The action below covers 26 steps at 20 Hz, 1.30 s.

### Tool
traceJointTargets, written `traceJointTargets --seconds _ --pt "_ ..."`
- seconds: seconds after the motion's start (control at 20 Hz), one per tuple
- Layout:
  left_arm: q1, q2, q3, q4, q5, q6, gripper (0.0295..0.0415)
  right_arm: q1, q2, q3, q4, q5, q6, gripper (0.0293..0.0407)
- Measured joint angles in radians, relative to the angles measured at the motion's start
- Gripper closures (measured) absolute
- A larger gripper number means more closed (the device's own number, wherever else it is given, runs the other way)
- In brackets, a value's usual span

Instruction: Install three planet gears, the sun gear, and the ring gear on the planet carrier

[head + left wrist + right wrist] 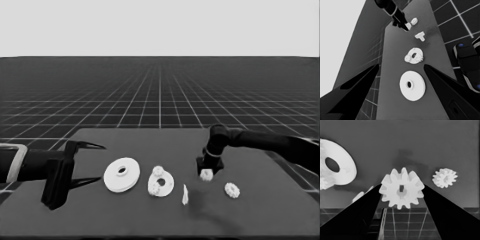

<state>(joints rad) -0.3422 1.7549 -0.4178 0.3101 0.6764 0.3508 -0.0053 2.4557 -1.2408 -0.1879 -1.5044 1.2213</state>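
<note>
Thin white piece [185,194] on dark table [265,210]

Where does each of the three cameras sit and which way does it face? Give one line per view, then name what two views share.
Head view: above the near edge, looking down across the table to the horizon; both arms show, the left gripper waiting at the table's left end.
Left wrist view: looks along the table past its own fingers at the larger round part.
Right wrist view: looks between the right gripper fingers, shut on a gear.
Shared: all show the smaller round part.
</note>
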Motion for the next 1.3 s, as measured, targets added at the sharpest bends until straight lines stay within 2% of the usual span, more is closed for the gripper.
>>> traceJointTargets --seconds 0.1,0.2,0.3,0.6,0.7,0.75,1.1,1.2,1.25,1.3 --pt "0.000 0.000 0.000 0.000 0.000 0.000 0.0326 0.002 0.000 0.000 0.002 -0.001 0.000 0.0387" --pt "0.000 0.000 0.000 0.000 0.000 0.000 0.0326 0.005 0.254 -0.088 -0.004 -0.034 0.176 0.0387" --pt "0.000 0.000 0.000 0.000 0.000 0.000 0.0326 0.006 0.370 -0.169 -0.003 -0.038 0.197 0.0387" --pt "0.000 0.000 0.000 0.000 0.000 0.000 0.0326 0.006 0.423 -0.223 -0.002 -0.038 0.198 0.0387" --pt "0.000 0.000 0.000 0.000 0.000 0.000 0.0326 -0.100 0.438 -0.278 -0.106 -0.012 0.163 0.0387" --pt "0.000 0.000 0.000 0.000 0.000 0.000 0.0326 -0.124 0.442 -0.296 -0.127 -0.004 0.152 0.0387" --pt "0.000 0.000 0.000 0.000 0.000 0.000 0.0326 -0.154 0.450 -0.324 -0.155 0.010 0.136 0.0388" --pt "0.000 0.000 0.000 0.000 0.000 0.000 0.0326 -0.154 0.450 -0.324 -0.156 0.010 0.135 0.0328" --pt "0.000 0.000 0.000 0.000 0.000 0.000 0.0326 -0.154 0.450 -0.324 -0.156 0.010 0.135 0.0319" --pt "0.000 0.000 0.000 0.000 0.000 0.000 0.0326 -0.154 0.450 -0.324 -0.156 0.010 0.135 0.0316"
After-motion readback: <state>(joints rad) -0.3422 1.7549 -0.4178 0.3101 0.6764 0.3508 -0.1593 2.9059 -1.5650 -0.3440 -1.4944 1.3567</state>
